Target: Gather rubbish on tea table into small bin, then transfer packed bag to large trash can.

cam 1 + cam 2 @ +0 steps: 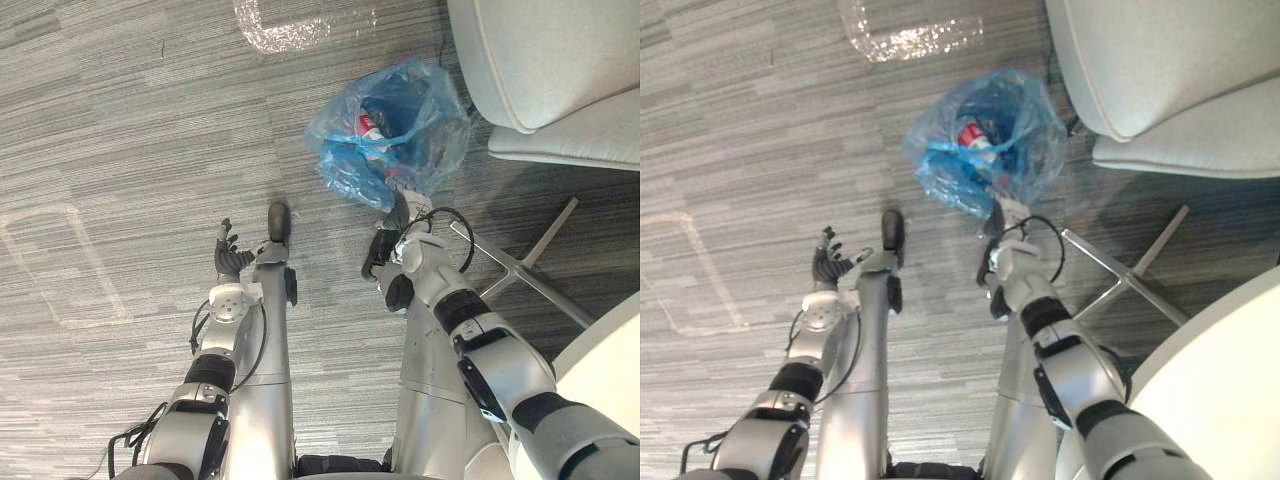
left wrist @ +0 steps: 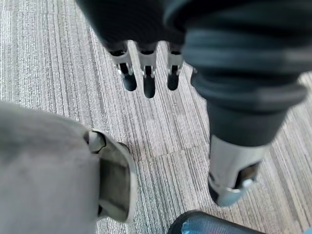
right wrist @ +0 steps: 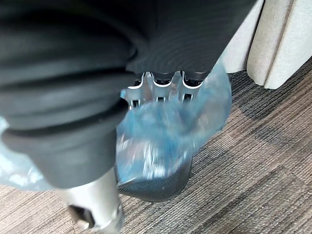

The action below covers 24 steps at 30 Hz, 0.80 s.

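The right hand (image 1: 388,238) meets the near edge of the bag (image 1: 395,130), which lines the bin (image 3: 156,183) straight ahead, its fingertips buried in plastic so I cannot tell its grip, while the slack-fingered left hand (image 1: 230,258) hangs well left of the bag.

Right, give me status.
Left hand open, empty. Right hand at blue bag, grip hidden. Bag by mesh bin. Chair close beside bag.

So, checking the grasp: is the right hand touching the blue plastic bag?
Touching: right wrist view shows the blue plastic bag bunched directly against the right hand.
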Motion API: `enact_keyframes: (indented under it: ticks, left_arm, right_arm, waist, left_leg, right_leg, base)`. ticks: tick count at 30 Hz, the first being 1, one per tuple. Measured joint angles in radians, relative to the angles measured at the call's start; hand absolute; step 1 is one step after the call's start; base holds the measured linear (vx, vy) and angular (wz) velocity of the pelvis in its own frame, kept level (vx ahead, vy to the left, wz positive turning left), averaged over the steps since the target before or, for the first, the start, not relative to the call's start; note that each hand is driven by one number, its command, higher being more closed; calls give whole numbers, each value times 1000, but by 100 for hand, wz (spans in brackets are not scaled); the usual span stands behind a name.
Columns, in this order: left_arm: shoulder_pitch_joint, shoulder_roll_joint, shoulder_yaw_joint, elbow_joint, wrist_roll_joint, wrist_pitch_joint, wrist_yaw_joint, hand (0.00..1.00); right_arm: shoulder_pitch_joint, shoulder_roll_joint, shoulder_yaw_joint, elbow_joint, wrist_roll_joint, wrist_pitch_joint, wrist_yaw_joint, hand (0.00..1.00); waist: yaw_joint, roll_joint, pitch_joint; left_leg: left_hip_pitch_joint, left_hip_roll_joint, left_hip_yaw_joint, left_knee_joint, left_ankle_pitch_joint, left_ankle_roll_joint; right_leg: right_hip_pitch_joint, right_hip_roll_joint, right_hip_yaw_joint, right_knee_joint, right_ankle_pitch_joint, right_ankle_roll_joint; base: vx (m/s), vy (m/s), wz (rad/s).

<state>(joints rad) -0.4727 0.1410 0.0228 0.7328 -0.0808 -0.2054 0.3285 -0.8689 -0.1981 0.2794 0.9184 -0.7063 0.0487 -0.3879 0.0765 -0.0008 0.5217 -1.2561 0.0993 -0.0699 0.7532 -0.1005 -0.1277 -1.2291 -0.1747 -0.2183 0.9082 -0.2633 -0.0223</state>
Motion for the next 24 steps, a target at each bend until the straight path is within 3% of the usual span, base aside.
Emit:
enact_keyframes:
  ticks: [12, 18, 24]
  left_arm:
    - [-12, -4, 25, 25, 2, 24, -3, 0]
    - [9, -17, 31, 25, 13, 45, -7, 0]
    - [81, -76, -15, 38, 42, 64, -31, 0]
  right_arm:
    - [45, 4, 21, -144, 14, -15, -10, 100]
    - [149, 37, 21, -247, 53, -32, -17, 100]
    - [279, 59, 41, -337, 81, -40, -14, 100]
  waist:
    - [1, -3, -5]
    - [0, -35, -43]
    - [-6, -36, -44]
  left_leg:
    - [26, 19, -5, 34, -1, 1]
    - [73, 29, 5, 28, -5, 12]
    - [252, 31, 23, -33, -7, 17]
  right_leg:
    - [45, 16, -8, 2, 14, -8]
    - [83, 21, -3, -3, 13, 2]
    - [269, 20, -10, -76, 24, 6]
  base:
    - [-12, 10, -5]
    - [-58, 5, -8]
    - [2, 8, -3]
